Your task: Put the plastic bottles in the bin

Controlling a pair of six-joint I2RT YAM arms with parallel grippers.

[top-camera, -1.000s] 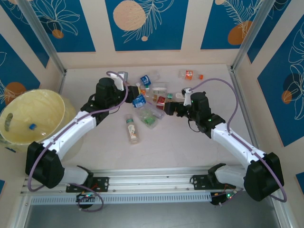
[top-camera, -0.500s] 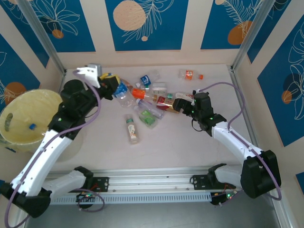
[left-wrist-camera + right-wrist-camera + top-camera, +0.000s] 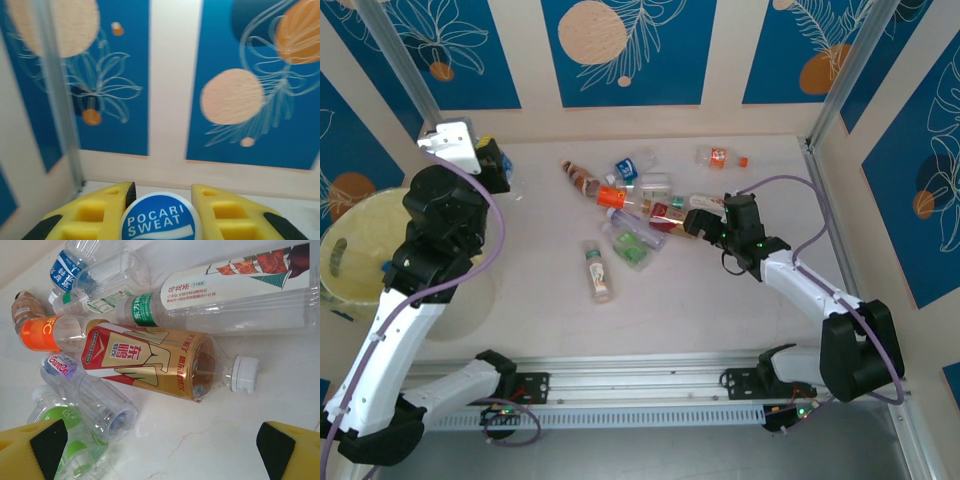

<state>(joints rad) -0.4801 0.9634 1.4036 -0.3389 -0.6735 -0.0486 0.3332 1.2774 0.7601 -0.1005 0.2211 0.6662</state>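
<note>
My left gripper [image 3: 492, 163] is raised near the back left corner, beside the bin [image 3: 365, 250], a pale yellow bucket at the table's left edge. In the left wrist view its yellow fingers [image 3: 107, 210] are shut on a bottle with a blue Pocari Sweat cap [image 3: 161, 220]. Several plastic bottles [image 3: 640, 210] lie in a pile mid-table. My right gripper [image 3: 698, 222] hovers open at the pile's right side. Just ahead of the right gripper [image 3: 160, 455] lies a gold and red labelled bottle [image 3: 145, 362] with a white cap.
A green-capped bottle [image 3: 597, 270] lies alone in front of the pile. An orange-labelled bottle [image 3: 718, 156] lies near the back wall and a brown one [image 3: 580, 177] at the pile's left. My left arm crosses over the bin's right rim. Metal posts stand in both back corners.
My left arm has swung from the pile up and to the left, carrying the blue-capped bottle. The right gripper has stayed open at the pile's right side.
</note>
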